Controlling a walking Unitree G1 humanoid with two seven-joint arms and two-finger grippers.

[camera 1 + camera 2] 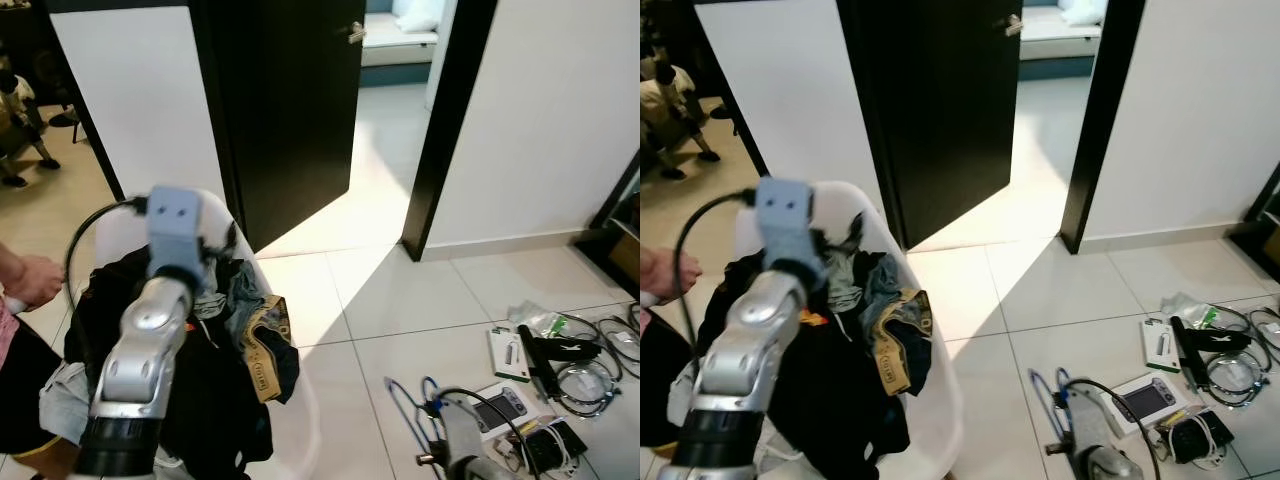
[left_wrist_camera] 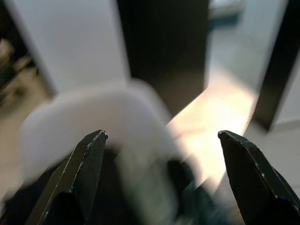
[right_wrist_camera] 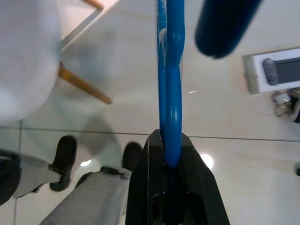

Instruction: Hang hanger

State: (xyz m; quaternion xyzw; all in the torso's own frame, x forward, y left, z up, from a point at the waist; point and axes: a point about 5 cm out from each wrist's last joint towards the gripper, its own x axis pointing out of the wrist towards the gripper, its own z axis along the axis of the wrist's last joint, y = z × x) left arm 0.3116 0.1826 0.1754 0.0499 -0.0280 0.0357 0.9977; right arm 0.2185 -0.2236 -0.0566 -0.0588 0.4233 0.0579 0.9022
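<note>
Right gripper [image 3: 169, 154] clamps a glossy blue plastic hanger [image 3: 168, 89] above tiled floor; left gripper [image 2: 161, 154] gapes empty

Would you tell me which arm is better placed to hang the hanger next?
The right. Its hand is already shut on the blue hanger, while the left hand is open and raised over the clothes-piled white chair.

Blue hanger [image 3: 169, 93] — white chair [image 1: 930, 370], black door [image 1: 285, 100], pale tiles [image 1: 400, 300]
</note>
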